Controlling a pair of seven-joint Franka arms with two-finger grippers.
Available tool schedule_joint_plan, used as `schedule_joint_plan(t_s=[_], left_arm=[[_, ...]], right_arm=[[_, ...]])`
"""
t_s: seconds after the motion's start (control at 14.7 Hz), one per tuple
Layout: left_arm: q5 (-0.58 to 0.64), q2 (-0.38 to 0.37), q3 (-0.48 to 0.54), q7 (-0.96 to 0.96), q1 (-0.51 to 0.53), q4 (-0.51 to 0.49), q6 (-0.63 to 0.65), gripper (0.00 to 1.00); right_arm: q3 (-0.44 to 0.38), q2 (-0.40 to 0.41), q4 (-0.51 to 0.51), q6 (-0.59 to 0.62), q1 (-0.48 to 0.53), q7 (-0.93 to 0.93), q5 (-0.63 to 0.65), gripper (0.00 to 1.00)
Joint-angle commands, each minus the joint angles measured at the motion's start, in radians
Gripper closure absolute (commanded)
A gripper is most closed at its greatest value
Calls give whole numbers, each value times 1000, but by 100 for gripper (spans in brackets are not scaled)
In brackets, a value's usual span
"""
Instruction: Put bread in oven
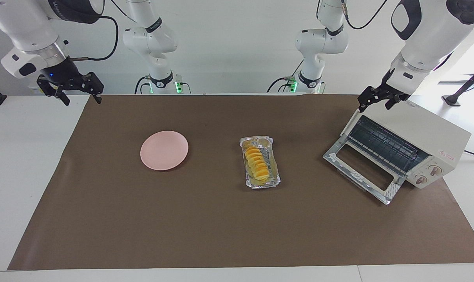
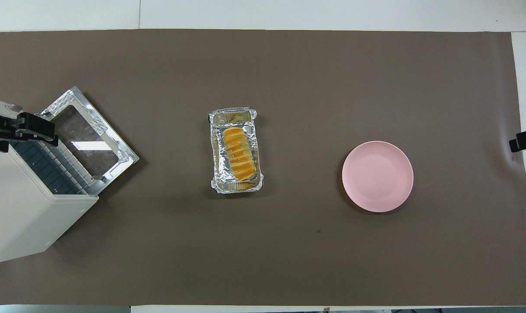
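Note:
The bread, a ridged golden-orange loaf, lies in a crinkled foil tray in the middle of the brown mat. The cream-white oven stands at the left arm's end of the table, its glass door folded down and the wire rack showing. My left gripper hangs open above the oven's top corner, holding nothing. High by the middle of the mat's edge at the right arm's end, my right gripper is open and empty; only its tip shows in the overhead view.
A round pink plate sits on the mat between the tray and the right arm's end. The brown mat covers most of the table. Two further white arms stand at the robots' edge of the table.

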State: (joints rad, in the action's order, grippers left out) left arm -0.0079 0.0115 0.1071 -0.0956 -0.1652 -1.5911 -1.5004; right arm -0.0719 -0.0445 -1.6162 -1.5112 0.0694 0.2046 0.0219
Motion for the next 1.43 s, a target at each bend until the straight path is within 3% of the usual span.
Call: schedule_joint_plan(t_s=[0.0,0.27,0.48,0.61,0.75,1.02,1.36], left_arm=[[11,-12,-3,2,-13,-18,-7,0],[9,-15,-4,4,-7,-20,6,0],[2,-31,-12,-22,-58,-23,72,0],[-15,-33,-13,-240,-169,-64,-76,0],[-18,-15,-13,-332,-265,-86,-150,0],[-78,163,-12,-424,-430,-72,-311,0],[-80,350,-12,-460,-533,-51,-511,0]], right_arm=[[12,-26,-27,19,13,-4,-8,0],[12,-26,-27,19,13,-4,-8,0],[12,-26,-27,19,13,-2,-8,0],[12,-26,-27,19,13,-2,-8,0],[12,-26,-27,19,13,-2,-8,0],[12,-26,-27,19,13,-2,-8,0],[12,-26,-27,19,13,-2,-8,0]])
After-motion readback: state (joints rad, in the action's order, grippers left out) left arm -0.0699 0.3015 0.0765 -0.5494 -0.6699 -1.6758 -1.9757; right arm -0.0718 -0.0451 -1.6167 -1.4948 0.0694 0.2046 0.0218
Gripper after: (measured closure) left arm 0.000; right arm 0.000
